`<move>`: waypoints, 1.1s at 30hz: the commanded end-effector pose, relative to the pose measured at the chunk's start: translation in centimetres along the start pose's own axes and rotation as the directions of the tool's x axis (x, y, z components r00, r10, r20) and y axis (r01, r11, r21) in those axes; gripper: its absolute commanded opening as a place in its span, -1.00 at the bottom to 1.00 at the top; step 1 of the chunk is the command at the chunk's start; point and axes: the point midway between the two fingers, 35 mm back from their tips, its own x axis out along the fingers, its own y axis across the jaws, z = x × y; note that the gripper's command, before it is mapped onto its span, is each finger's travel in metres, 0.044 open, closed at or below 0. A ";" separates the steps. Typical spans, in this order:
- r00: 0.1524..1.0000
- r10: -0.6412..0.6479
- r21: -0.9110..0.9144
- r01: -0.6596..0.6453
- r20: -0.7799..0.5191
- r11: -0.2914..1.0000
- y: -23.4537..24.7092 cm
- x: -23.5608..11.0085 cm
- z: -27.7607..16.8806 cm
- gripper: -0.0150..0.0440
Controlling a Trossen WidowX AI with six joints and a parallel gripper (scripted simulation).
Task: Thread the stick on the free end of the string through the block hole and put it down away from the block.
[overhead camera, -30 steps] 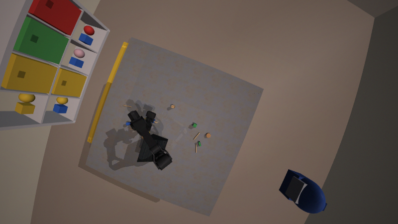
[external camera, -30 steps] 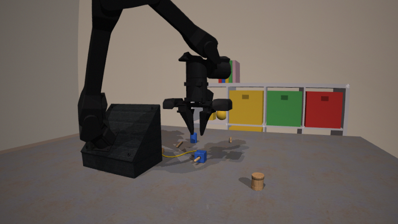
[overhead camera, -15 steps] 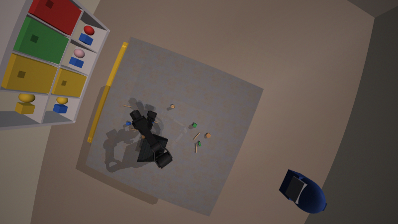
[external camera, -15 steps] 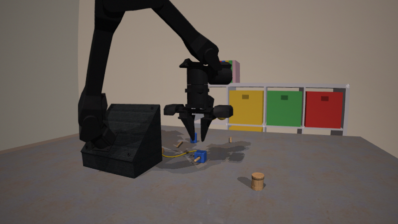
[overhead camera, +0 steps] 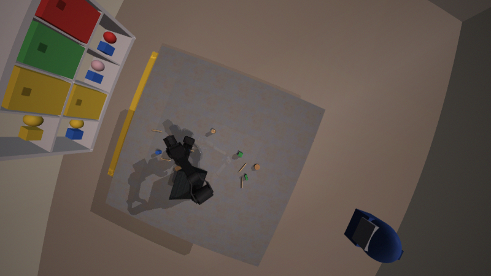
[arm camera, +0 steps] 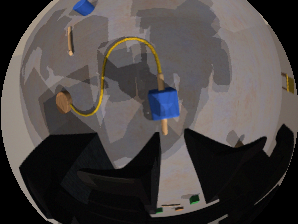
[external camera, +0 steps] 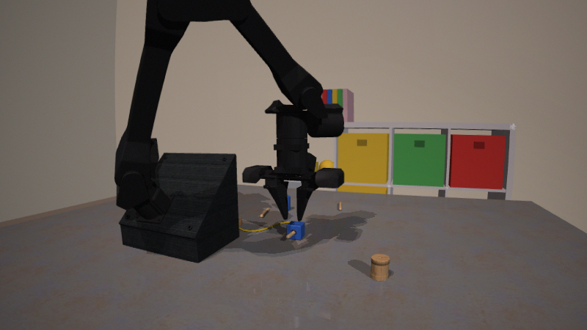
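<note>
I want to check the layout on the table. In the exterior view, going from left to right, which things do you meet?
Black robot base → loose stick → blue block with the stick end poking out of it → short stick → wooden cylinder.

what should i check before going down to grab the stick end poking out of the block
1. Stick tip pokes out of the block on the side nearest the gripper: ok.
2. Gripper holds nothing, fingers part open with a gap: ok.
3. Fingers hang just above the block, not touching it: ok.
4. Stick tip lined up with the gap between the fingers: ok in the wrist view; depth cannot tell.
5. String lies in a slack loop back to the button: ok.
6. Block rests on the table: ok.
</note>
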 end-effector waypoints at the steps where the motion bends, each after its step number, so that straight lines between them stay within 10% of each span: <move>1: 1.000 0.000 -0.008 0.000 -0.007 1.000 0.1 0.9 -0.1 -0.08; 27: 1.000 0.000 -0.008 0.000 -0.010 1.000 0.4 3.9 -0.4 -0.08; 33: 1.000 0.002 -0.001 -0.002 -0.006 1.000 0.3 3.8 -0.3 -0.49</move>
